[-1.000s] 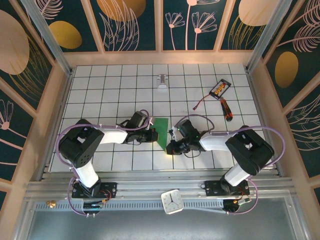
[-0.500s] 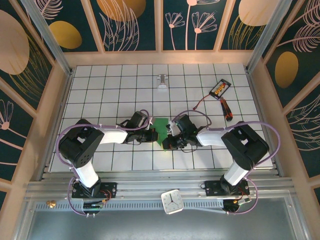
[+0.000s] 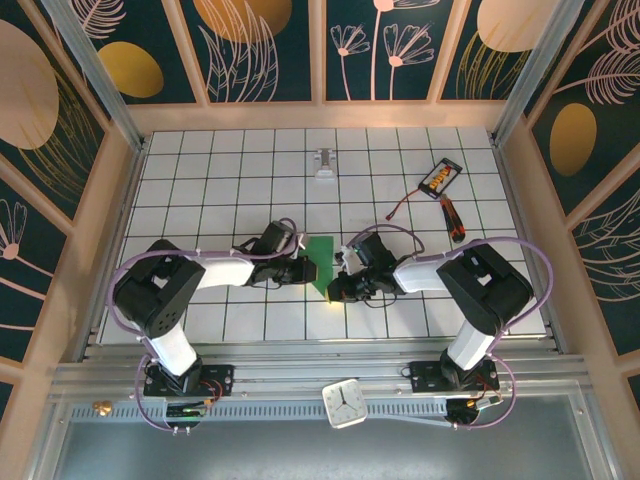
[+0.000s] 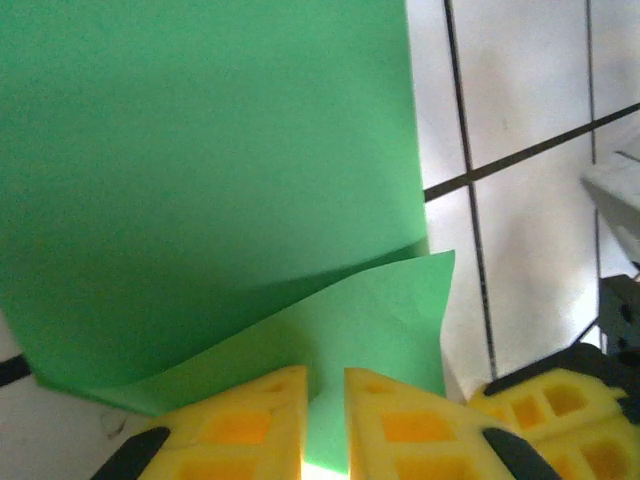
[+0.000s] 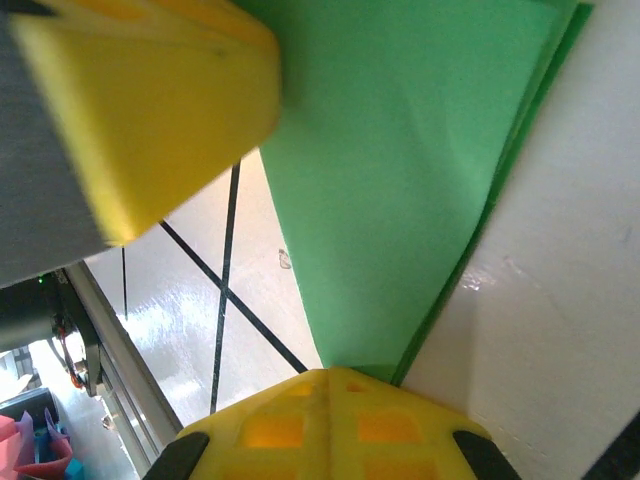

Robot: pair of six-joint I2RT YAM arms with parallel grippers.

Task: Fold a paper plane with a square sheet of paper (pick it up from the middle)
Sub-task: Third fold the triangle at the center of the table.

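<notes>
The square sheet of paper point(image 3: 320, 258), bright green, lies folded into a wedge that narrows toward the near side, in the middle of the tiled table. My left gripper point(image 3: 306, 270) is at its left edge. In the left wrist view its yellow fingers point(image 4: 240, 420) stand slightly apart, and a raised flap of the paper point(image 4: 200, 150) runs into the gap of the left gripper point(image 4: 325, 385). My right gripper point(image 3: 337, 286) is shut on the wedge's narrow tip. In the right wrist view the paper point(image 5: 400, 150) tapers into the closed right gripper point(image 5: 335, 375).
A red-handled screwdriver point(image 3: 453, 220) and an orange-and-black device with a wire point(image 3: 440, 177) lie at the back right. A small white clip point(image 3: 325, 165) sits at the back centre. A clock point(image 3: 347, 402) rests on the front rail. Wooden walls border the table.
The left jaws have parted a little. The right gripper has barely moved at the paper's near tip, and the fold now looks narrower.
</notes>
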